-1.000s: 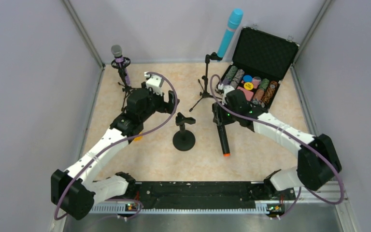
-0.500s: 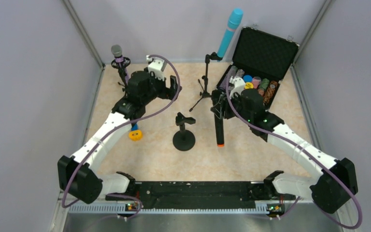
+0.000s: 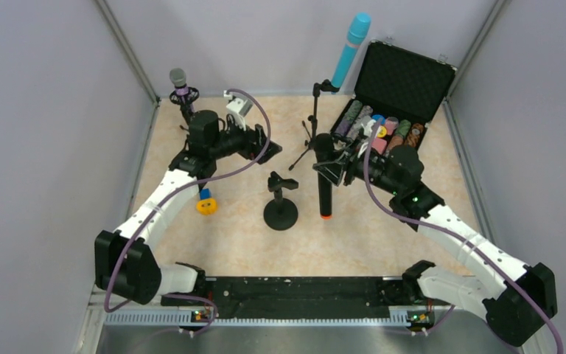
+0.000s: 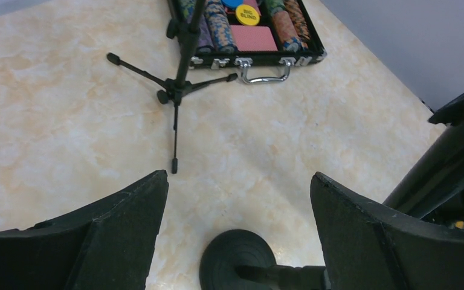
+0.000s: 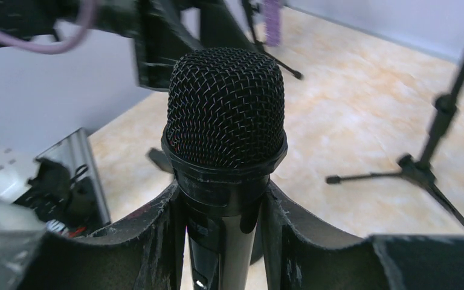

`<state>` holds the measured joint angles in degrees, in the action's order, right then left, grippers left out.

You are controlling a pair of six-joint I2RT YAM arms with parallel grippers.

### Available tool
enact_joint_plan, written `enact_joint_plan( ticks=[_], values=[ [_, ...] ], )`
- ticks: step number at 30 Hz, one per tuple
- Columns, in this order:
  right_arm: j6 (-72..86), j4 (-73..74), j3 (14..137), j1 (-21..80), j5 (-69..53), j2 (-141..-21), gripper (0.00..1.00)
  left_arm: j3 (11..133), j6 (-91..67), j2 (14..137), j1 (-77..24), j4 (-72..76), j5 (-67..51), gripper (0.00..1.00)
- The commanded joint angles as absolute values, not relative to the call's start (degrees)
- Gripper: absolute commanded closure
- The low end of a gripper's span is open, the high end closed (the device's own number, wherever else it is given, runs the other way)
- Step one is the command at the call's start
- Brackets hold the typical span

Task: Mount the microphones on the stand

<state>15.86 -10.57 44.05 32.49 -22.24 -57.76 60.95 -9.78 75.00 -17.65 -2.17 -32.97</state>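
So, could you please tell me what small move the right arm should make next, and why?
Probably shift the black microphone left toward the short round-base stand: the right fingers grip it upright below its mesh head, orange end down, and that stand's clip looks empty.

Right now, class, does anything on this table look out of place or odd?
Yes: an open case of poker chips sits at the far right, and a small orange-and-blue object lies loose beside the left arm. Neither fits the task.
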Motion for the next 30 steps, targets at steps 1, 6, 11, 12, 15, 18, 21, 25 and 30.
enact_joint_plan(
  ticks=[1,6,11,12,15,18,21,25,30],
  values=[
    [15.61,-27.24,42.66,32.93,-37.08,-54.22,1.00,59.68,-11.26,74.00,-17.31,2.35,-39.90,0.09],
    [19.51,-39.99,41.26,33.29,-40.40,-56.56,1.00,59.21,-10.70,74.43,-17.27,0.29,-42.97,0.12],
    [20.00,-43.50,42.90,36.44,-38.38,-61.27,1.00,58.55,-12.04,74.28,-17.31,-2.43,-44.73,0.18],
    [19.84,-43.45,43.20,37.06,-36.81,-61.94,1.00,58.42,-12.04,74.16,-17.31,-3.25,-44.63,0.18],
    [19.15,-43.16,43.97,38.72,-30.40,-63.50,1.00,57.61,-11.78,73.55,-17.31,-5.03,-43.88,0.19],
    [17.48,-41.72,44.78,39.90,-23.87,-64.21,1.00,56.44,-11.33,72.34,-17.31,-6.27,-43.01,0.19],
    [16.81,-41.29,44.99,40.38,-17.84,-64.87,1.00,55.35,-10.67,71.18,-17.31,-7.51,-41.99,0.20],
    [16.14,-40.61,45.17,40.35,-13.86,-65.96,1.00,53.72,-10.51,69.79,-17.31,-8.13,-40.68,0.20],
    [15.26,-40.87,44.19,40.34,-14.47,-65.10,1.00,52.53,-9.91,68.23,-17.31,-7.88,-39.20,0.20]
  ],
)
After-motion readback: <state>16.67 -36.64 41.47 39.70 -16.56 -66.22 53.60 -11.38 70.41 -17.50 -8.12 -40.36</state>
